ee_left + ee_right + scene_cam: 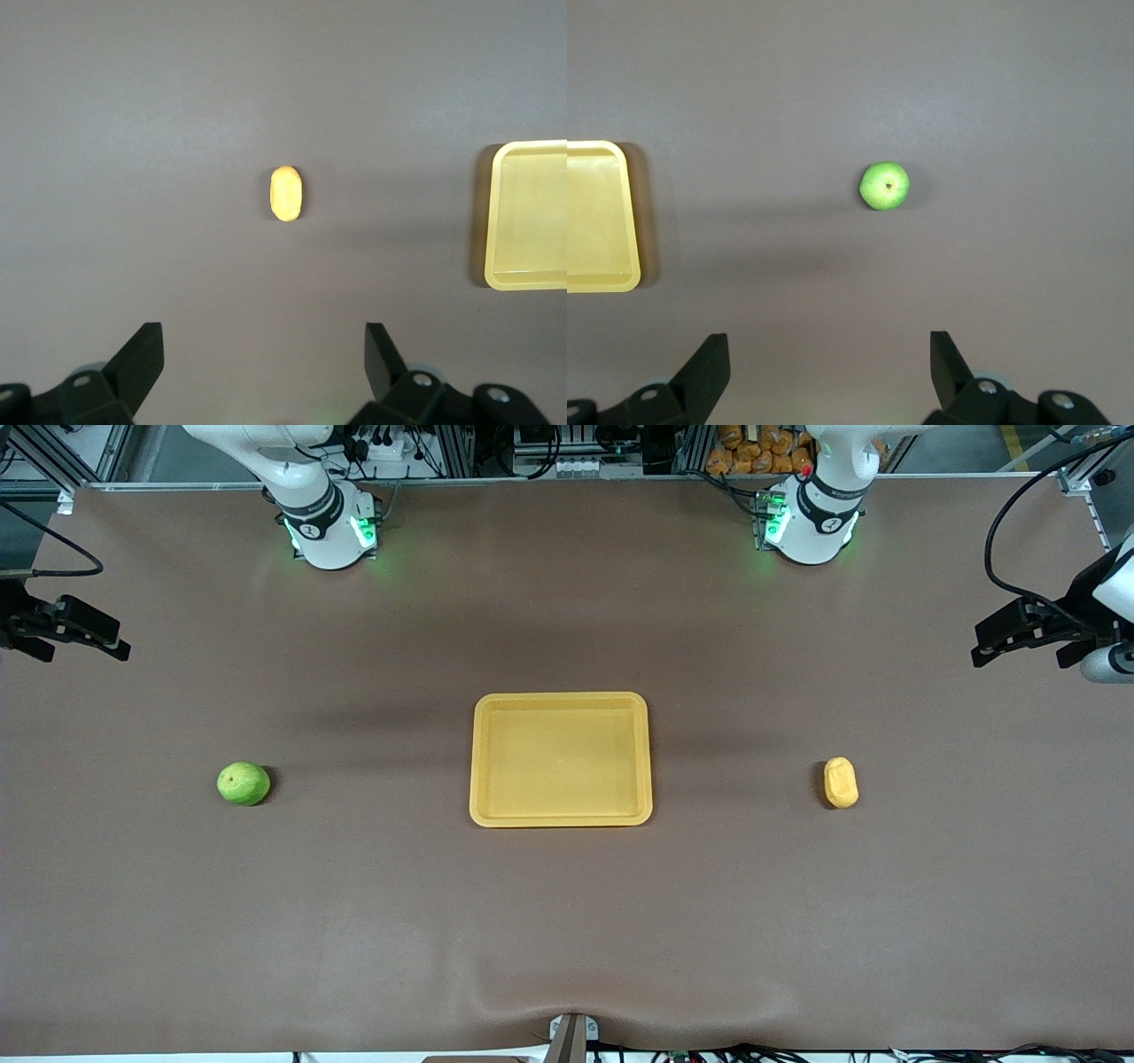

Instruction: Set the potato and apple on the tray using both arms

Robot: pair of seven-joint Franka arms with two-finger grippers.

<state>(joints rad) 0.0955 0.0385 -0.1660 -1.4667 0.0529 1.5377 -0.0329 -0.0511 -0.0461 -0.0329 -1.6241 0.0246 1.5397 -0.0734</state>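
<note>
Front view: tray (561,815) central and bare; apple (244,784) toward the right arm's end, potato (841,782) toward the left arm's. Both spread-fingered, left gripper (264,354) and right gripper (829,356) hang high; we should centre each before descending.

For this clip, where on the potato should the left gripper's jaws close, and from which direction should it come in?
Across the potato's narrow middle, coming straight down from above. It lies flat on the table with bare cloth all round, its long axis running toward the front camera, so the short width probably fits the open left gripper. The right gripper, also open, faces the apple.
</note>
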